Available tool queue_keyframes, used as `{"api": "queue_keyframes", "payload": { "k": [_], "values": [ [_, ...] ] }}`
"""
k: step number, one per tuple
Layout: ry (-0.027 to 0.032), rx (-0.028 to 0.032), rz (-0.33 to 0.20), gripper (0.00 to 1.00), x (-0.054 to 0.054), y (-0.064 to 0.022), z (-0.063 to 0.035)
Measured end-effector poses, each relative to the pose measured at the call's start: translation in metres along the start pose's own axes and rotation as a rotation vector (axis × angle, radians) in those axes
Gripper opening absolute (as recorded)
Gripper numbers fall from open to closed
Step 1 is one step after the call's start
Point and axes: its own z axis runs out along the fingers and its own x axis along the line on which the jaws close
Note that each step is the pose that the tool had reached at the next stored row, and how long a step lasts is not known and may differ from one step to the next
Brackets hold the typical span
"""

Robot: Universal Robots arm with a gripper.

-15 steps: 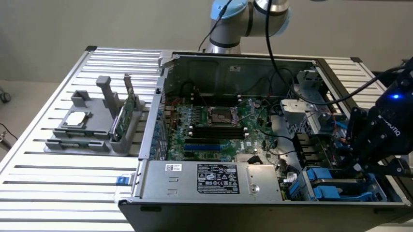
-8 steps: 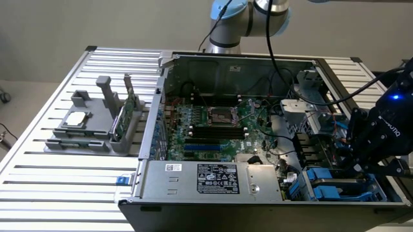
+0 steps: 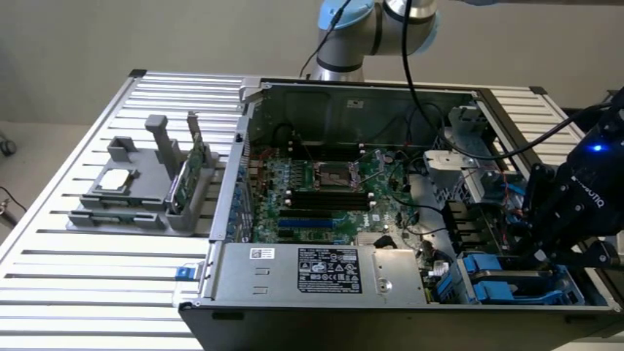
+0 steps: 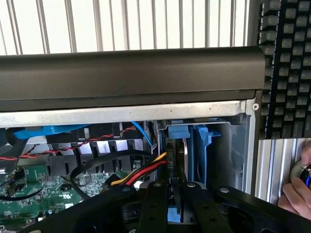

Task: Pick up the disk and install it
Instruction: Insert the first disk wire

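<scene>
Slatted aluminium table. Carrying an open computer case at its middle. Left of the case in the exterior view, directly on the slats, a grey fixture. Just beyond the case's corner, a black keyboard.

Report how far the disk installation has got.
Looks done: the disk, in its blue carrier, stands edge-on in the drive bay at the corner of the computer case, no longer on the table. In hand: the gripper sits directly over the disk's edge; whether it grips it is unclear. Left: whether the disk is fully seated cannot be told.
</scene>
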Motion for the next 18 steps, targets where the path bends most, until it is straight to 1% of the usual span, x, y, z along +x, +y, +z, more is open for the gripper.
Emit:
{"api": "queue_keyframes", "payload": {
  "k": [1, 2, 4, 10, 15, 16, 17, 18],
  "values": [
    [-0.0002, 0.0003, 0.0, 0.18, 0.0, -0.0001, 0.0],
    [-0.0002, 0.0006, 0.001, 0.25, 0.0, -0.0003, -0.0003],
    [-0.0005, 0.0026, 0.001, 0.25, 0.0, -0.0005, -0.0025],
    [-0.001, 0.0113, 0.002, 0.25, -0.001, -0.0018, -0.0145],
    [-0.0009, 0.0164, 0.003, 0.25, -0.001, -0.002, -0.0177],
    [-0.0011, 0.018, 0.003, 0.23, -0.002, -0.002, -0.0183],
    [-0.0014, 0.0199, 0.003, 0.16, -0.002, -0.0019, -0.0188],
    [-0.0015, 0.0216, 0.004, 0.16, -0.002, -0.0018, -0.0192]
  ]
}}
